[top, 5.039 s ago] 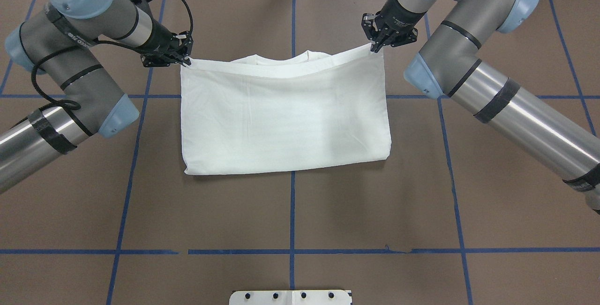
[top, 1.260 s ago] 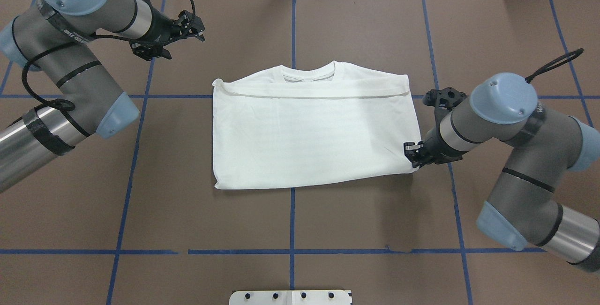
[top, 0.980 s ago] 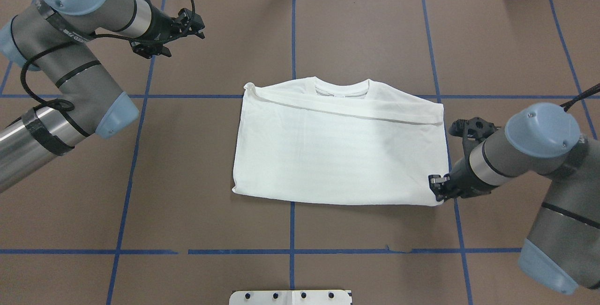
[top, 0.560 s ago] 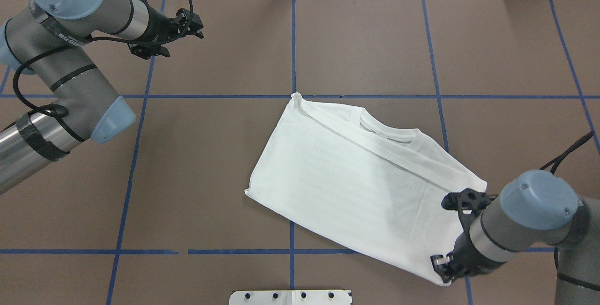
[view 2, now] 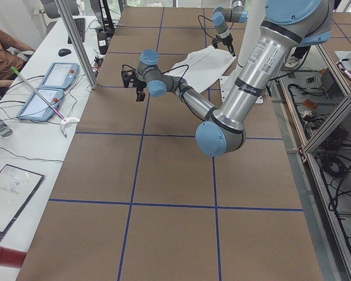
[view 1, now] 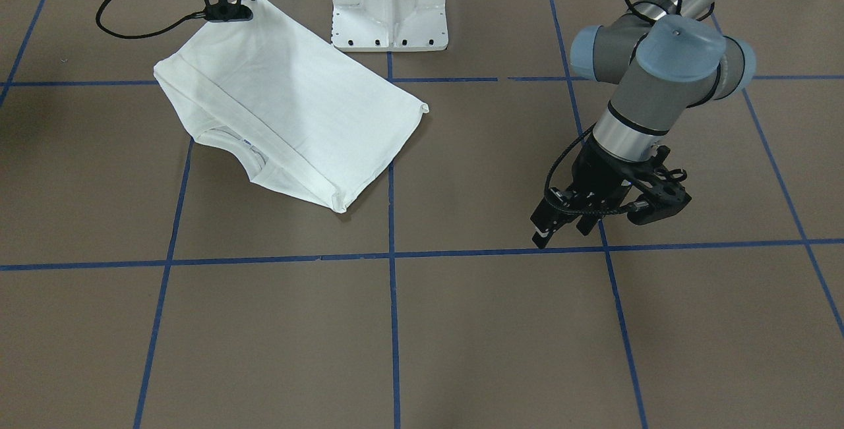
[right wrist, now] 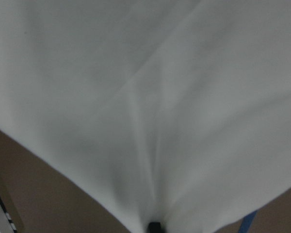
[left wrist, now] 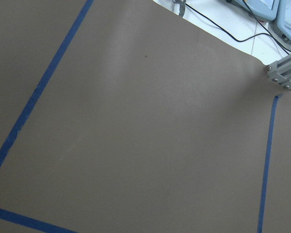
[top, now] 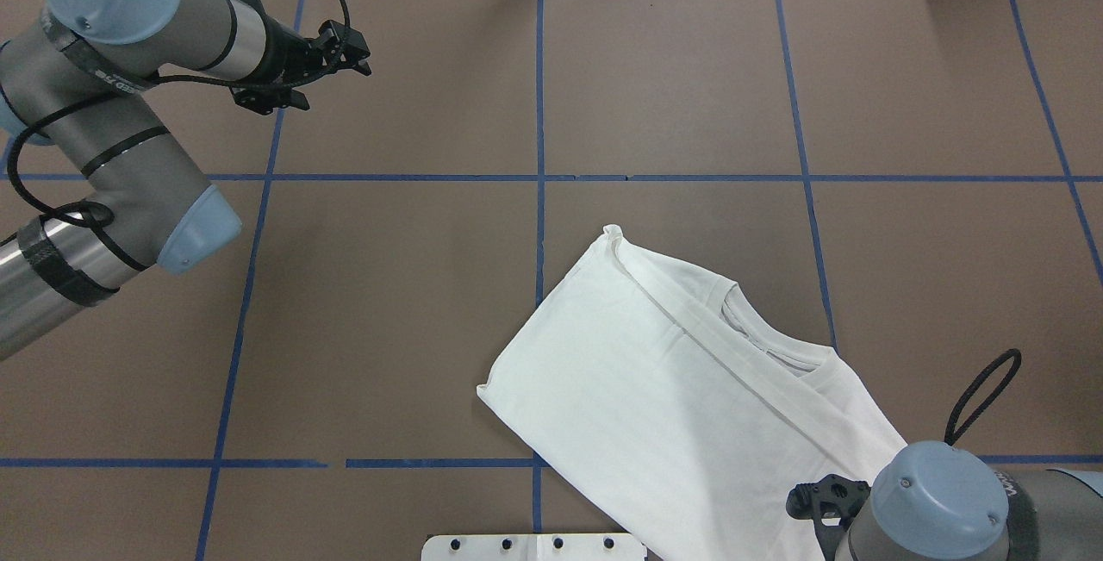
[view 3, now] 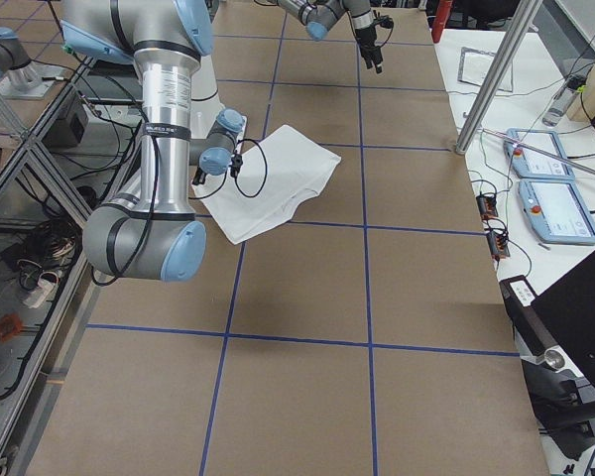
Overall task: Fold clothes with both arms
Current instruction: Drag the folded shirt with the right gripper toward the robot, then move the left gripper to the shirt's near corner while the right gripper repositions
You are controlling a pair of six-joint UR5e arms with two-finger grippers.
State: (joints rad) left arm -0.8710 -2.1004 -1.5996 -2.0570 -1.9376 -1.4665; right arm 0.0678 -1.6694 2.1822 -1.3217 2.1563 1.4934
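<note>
The white T-shirt [view 1: 290, 113] lies folded and skewed on the brown table [view 1: 461, 337], on the robot's right and just beside the white pedestal base [view 1: 389, 0] (its collar [view 1: 245, 152] faces the far side). The right pincer [view 1: 229, 15] is clamped on its near corner. The left pincer [view 1: 562, 231] hangs well apart, over the table's far left, spread wide and holding nothing.

table [top: 672, 70]: brown | tape grid [top: 540, 113]: blue | side desk [view 2: 23, 132]: white | post [view 2: 76, 44]: metal
</note>
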